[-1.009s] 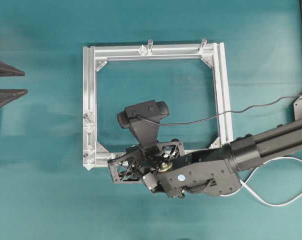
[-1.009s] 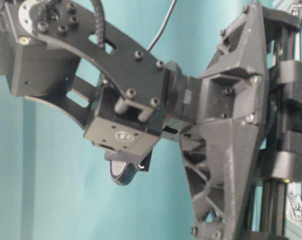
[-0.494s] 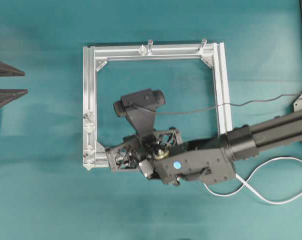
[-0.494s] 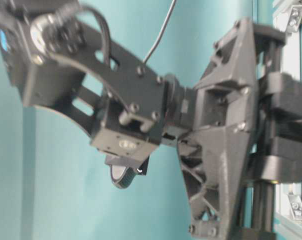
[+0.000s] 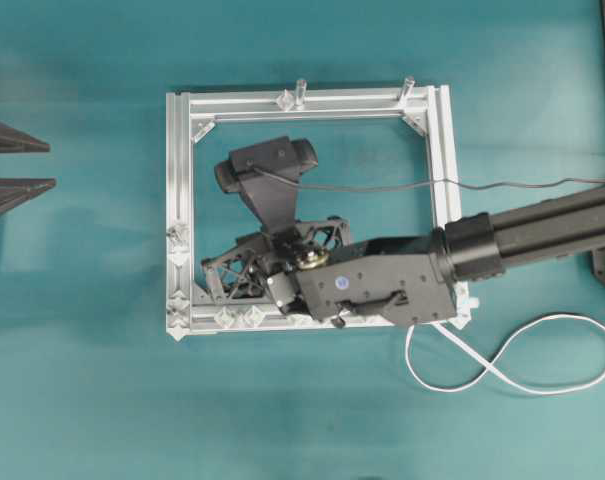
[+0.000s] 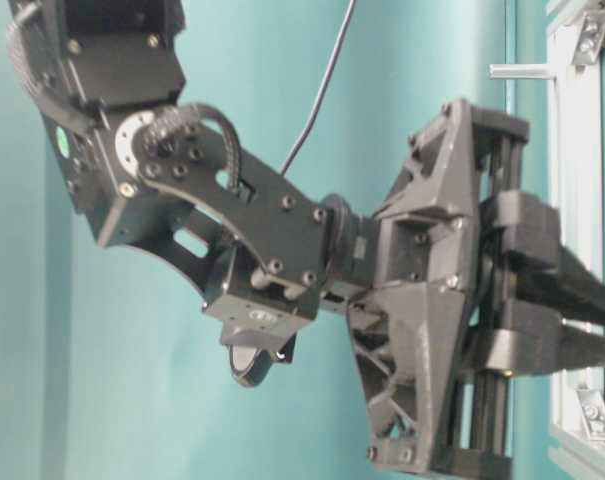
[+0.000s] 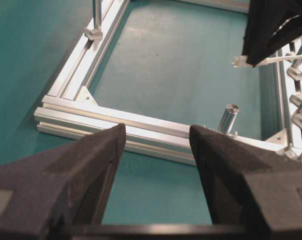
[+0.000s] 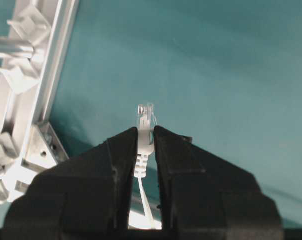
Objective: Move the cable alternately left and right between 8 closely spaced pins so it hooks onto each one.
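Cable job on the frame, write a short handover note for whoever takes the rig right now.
Right gripper: shut on the cable's plug, inside the frame near its lower left corner.
Left gripper: open, empty, outside the frame's left side.
Cable: runs under the right arm and lies in loose loops on the table, outside the frame's lower right.
Pins: on the left rail, lower left corner and in a close row along the bottom rail; the arm hides part of the bottom rail.
Done: plug picked up and brought to the pins.
Left: no visible pin carries cable, so the whole weave remains.
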You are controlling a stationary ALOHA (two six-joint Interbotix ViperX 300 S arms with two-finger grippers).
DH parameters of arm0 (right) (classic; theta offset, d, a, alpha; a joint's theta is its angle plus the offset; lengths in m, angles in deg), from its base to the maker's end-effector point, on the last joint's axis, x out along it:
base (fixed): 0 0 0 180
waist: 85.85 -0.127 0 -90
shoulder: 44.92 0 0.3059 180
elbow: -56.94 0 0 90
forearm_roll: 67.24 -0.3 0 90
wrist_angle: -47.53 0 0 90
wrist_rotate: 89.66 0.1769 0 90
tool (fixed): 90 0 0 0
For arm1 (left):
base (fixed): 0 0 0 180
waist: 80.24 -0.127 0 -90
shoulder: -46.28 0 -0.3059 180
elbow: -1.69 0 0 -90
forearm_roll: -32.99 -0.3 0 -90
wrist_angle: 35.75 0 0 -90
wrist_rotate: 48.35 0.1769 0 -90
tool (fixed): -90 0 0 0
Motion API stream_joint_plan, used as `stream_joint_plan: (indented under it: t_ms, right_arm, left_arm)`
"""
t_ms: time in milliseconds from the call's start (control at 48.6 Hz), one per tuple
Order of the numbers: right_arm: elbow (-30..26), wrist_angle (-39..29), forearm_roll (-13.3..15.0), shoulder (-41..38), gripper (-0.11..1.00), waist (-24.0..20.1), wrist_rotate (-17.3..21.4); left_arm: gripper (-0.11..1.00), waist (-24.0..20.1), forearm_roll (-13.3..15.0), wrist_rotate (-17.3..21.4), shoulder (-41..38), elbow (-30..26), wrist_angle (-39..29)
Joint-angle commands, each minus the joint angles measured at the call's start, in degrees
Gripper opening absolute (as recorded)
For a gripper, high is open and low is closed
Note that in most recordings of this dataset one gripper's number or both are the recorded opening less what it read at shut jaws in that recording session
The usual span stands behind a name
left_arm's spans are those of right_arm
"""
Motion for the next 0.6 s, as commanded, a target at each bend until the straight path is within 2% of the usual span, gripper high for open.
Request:
stream_joint_plan:
  t_ms: [0,206,371,576]
  right_arm:
    - [-0.5,0.6,0.4,1.3,0.15,0.6,-0.5]
    - [-1.6,3.1,0.4,0.4,0.15,1.4,-1.1]
    - [-4.5,5.5,0.4,-1.8,0.15,1.8,-2.5]
    - [-7.9,5.4,0.4,-3.9,0.15,2.3,-5.1]
  left_arm:
    - [0.64,0.2,-0.2,-0.2,-0.4,-0.8,0.4]
    - [0.64,0.2,-0.2,-0.2,-0.4,-0.9,0.4]
    - [0.64,0.1,-0.2,-0.2,-0.4,-0.8,0.4]
    - [0.64,0.2,-0.2,-0.2,-0.5,-0.8,0.4]
